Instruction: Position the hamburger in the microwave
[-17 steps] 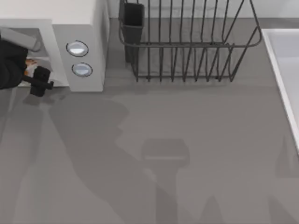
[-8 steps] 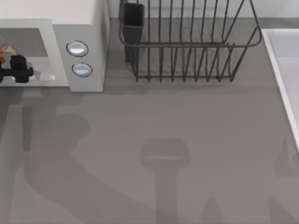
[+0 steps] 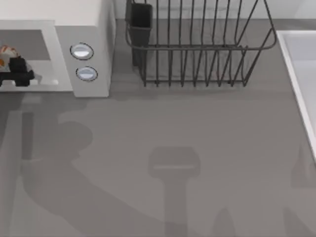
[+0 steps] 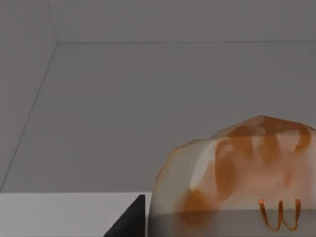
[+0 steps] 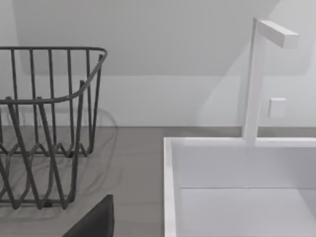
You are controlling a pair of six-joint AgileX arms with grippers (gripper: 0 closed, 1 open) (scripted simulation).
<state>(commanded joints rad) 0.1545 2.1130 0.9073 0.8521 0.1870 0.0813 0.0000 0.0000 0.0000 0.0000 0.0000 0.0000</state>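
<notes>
The hamburger (image 3: 5,52), a cream bun with orange patches, sits inside the cavity of the grey-white microwave (image 3: 79,22) at the table's far left. My left gripper (image 3: 11,66) reaches into the cavity and is shut on the hamburger. The left wrist view has the hamburger (image 4: 237,177) very close, low against the cavity's grey back wall, with one dark fingertip (image 4: 129,219) beside it. My right arm is parked off to the right. One of its dark fingers (image 5: 96,219) shows at the edge of the right wrist view, set wide to the side.
Two round silver-blue buttons (image 3: 82,51) sit on the microwave's side panel. A black wire rack (image 3: 197,49) stands at the back middle, with a dark cup (image 3: 140,19) at its left end. A white sink (image 3: 301,64) with a faucet (image 5: 256,79) lies at the right.
My left arm has gone further left and into the microwave cavity with the hamburger. Over the last half second it has barely shifted.
</notes>
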